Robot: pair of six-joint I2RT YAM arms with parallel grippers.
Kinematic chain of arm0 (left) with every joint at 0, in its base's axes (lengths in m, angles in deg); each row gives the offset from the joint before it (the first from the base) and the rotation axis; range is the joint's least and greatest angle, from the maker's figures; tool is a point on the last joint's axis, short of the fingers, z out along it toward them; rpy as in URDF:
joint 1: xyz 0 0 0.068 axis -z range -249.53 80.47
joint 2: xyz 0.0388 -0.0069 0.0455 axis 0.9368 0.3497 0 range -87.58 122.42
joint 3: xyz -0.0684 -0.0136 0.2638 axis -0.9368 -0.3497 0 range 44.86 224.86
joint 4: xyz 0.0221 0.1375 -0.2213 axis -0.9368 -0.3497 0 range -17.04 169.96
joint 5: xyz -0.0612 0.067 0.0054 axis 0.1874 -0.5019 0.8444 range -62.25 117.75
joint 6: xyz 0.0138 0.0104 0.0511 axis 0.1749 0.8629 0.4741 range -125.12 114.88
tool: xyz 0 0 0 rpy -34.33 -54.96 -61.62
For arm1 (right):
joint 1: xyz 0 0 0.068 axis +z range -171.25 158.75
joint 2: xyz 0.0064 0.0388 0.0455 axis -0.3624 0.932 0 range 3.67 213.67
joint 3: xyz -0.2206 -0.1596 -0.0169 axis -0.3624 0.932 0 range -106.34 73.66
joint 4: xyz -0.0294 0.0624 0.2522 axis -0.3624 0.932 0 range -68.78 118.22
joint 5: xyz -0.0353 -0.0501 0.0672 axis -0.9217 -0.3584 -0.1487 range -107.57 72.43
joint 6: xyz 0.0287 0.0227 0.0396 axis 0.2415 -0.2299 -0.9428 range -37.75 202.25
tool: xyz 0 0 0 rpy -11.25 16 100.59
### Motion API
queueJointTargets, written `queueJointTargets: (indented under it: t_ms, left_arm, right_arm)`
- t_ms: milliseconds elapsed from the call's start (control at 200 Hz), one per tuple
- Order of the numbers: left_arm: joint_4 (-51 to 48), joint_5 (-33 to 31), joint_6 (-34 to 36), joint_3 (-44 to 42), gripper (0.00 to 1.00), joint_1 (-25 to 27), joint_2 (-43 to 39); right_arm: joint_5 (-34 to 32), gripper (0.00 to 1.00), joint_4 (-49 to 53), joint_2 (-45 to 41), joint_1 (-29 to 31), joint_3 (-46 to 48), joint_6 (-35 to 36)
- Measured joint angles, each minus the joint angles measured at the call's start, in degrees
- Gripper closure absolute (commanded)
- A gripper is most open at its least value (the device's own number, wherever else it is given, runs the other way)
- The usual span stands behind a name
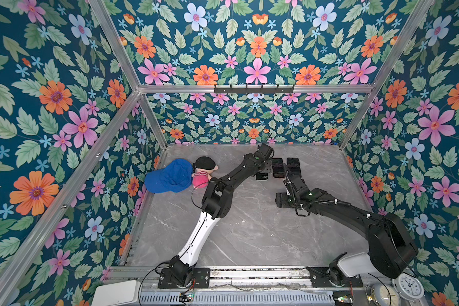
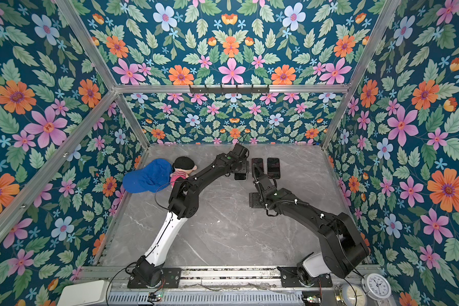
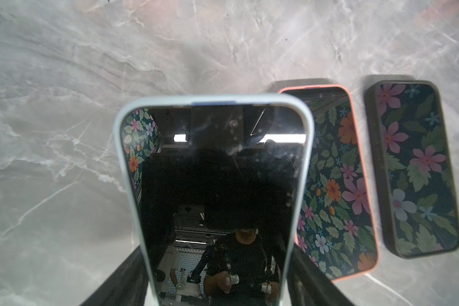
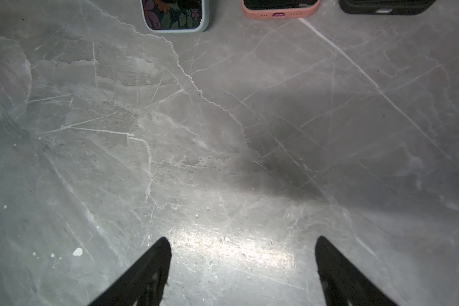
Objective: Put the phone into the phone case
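A dark phone (image 3: pixel 217 172) sits inside a light blue phone case (image 3: pixel 118 127) and reflects the room. My left gripper (image 3: pixel 217 249) straddles it, one finger against each long side, shut on the phone. In both top views the left gripper (image 1: pixel 264 171) (image 2: pixel 240 169) covers most of that phone; only its near end (image 1: pixel 262 177) shows on the table. From the right wrist, the same phone (image 4: pixel 174 13) lies far ahead. My right gripper (image 4: pixel 242 238) stands open over bare marble, in front of the row of phones (image 1: pixel 288 174).
Two more cased phones lie beside it: a pink one (image 3: pixel 337 185) (image 1: pixel 277 167) and a black one (image 3: pixel 419 169) (image 1: pixel 293 165). A blue cap (image 1: pixel 170 176) and a doll (image 1: pixel 204 171) rest at the back left. Floral walls enclose the marble table (image 1: pixel 249 233).
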Motion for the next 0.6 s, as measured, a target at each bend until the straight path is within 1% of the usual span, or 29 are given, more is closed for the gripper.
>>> queueJointTargets:
  t_ms: [270, 405, 465, 555, 600]
  left_arm:
    - [2.16, 0.28, -0.72, 0.00, 0.48, -0.66, 2.19]
    - [2.73, 0.26, -1.40, 0.00, 0.44, -0.87, 2.69]
    - [3.10, 0.24, -1.42, 0.00, 0.39, -0.87, 2.69]
    - [3.82, 0.22, -1.60, 0.00, 0.26, -0.87, 2.80]
    - [3.96, 0.24, -1.60, 0.00, 0.22, -0.87, 2.89]
  right_arm:
    - [-0.02, 0.15, -0.02, 0.00, -0.02, 0.11, -0.15]
    - [-0.02, 0.15, 0.00, 0.02, -0.02, 0.20, -0.15]
    - [-0.02, 0.15, -0.04, 0.22, -0.02, 0.20, -0.15]
    - [0.13, 0.15, -0.02, 0.76, -0.02, 0.15, -0.15]
    - [0.13, 0.15, -0.04, 0.94, -0.02, 0.11, -0.17]
